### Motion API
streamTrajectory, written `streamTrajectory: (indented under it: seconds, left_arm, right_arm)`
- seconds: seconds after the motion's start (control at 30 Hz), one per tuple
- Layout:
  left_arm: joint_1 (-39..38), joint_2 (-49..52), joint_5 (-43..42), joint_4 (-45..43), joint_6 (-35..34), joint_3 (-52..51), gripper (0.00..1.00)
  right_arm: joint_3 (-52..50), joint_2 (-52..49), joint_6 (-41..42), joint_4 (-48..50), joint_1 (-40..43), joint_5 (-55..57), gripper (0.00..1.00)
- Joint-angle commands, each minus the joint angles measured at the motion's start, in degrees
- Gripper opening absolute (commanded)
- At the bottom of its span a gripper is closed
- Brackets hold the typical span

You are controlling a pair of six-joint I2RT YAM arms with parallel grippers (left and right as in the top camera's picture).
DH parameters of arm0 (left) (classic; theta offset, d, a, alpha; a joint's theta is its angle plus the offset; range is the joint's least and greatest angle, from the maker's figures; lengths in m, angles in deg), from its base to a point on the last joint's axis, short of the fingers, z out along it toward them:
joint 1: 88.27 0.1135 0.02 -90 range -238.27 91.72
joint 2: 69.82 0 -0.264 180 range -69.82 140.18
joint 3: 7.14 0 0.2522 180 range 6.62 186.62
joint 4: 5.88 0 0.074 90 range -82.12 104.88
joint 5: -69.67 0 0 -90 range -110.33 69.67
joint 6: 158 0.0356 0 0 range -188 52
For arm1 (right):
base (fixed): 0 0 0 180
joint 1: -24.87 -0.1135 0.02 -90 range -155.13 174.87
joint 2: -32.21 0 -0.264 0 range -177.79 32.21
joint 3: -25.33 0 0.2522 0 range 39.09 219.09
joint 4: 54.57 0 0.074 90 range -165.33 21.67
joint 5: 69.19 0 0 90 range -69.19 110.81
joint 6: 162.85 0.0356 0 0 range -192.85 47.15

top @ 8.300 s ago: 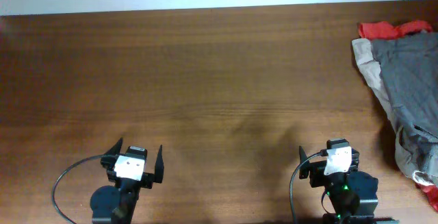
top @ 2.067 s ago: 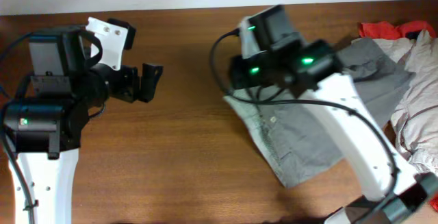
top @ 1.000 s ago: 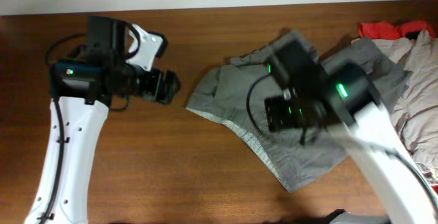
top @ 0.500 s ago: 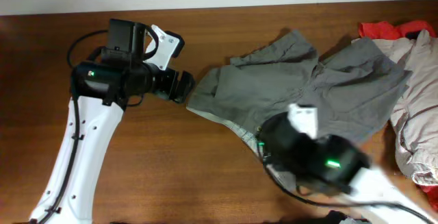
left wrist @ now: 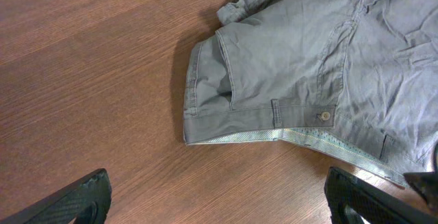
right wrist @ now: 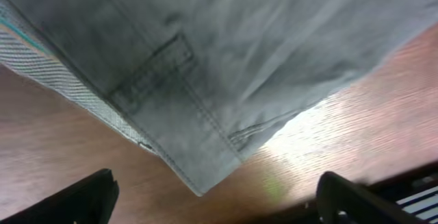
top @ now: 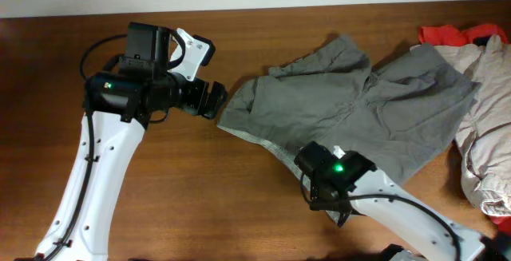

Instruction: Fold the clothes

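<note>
Lying flat on the big brown surface (top: 239, 61) are the grey-green shorts (top: 351, 109), and that is the big change: a little while ago the middle of the surface was holding nothing and the shorts were sitting in the heap on the right. Now they are spreading out over the middle and the right. The waistband (left wrist: 246, 118) is pointing toward the near left and showing its stripy inside. The far right end is touching the pale beige garment (top: 487, 125), which is lying beside the red cloth (top: 447, 33). So I am thinking the pulling-out part is done and the folding is not yet starting. The right arm (top: 399, 209) was hanging over the middle of the shorts a second ago, and now it is sitting lower down at their near edge. The right jaws are standing wide open and holding nothing, and the near corner of the shorts is lying right under the gap between them. The left arm (top: 96, 181) is holding still near the shorts. The left jaws are also standing wide open and holding nothing, just beside the left corner of the waistband but not touching it. A small button (left wrist: 324, 116) is showing on the waistband.
</note>
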Motion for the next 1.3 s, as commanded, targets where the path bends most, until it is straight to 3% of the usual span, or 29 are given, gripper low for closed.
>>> streamTrajectory:
  seconds: [0.0,0.27,0.63,0.73,0.87,0.9,0.97,1.07,1.27]
  left_arm:
    - [-0.2,0.5,0.2,-0.3,-0.5,-0.3,0.99]
    - [-0.2,0.5,0.2,-0.3,-0.5,-0.3,0.99]
    - [-0.2,0.5,0.2,-0.2,-0.5,-0.3,0.99]
    - [-0.2,0.5,0.2,-0.2,-0.5,-0.3,0.99]
    - [-0.2,0.5,0.2,-0.2,-0.5,-0.3,0.99]
    - [-0.2,0.5,0.2,-0.2,-0.5,-0.3,0.99]
    - [-0.2,0.5,0.2,-0.2,-0.5,-0.3,0.99]
    - [-0.2,0.5,0.2,-0.2,-0.5,-0.3,0.99]
    - [-0.2,0.5,0.2,-0.5,-0.5,-0.3,0.99]
  right_arm:
    - [-1.5,-2.2,0.5,0.7,0.4,-3.7,0.94]
    - [-2.3,-7.2,0.5,3.1,0.4,-6.6,0.88]
    - [-2.3,-10.8,2.5,2.9,5.6,-7.4,0.67]
    - [-2.3,-10.8,2.4,3.0,7.8,-7.5,0.50]
    - [-2.3,-10.8,2.4,3.2,9.0,-7.7,0.37]
    - [-2.3,-10.8,2.4,3.2,9.0,-7.7,0.20]
    - [-2.3,-10.8,2.3,3.8,9.0,-7.7,0.04]
    - [-1.2,-10.8,0.1,4.0,8.9,-7.8,0.04]
    - [9.2,-10.3,-11.9,-0.9,5.4,-16.9,0.04]
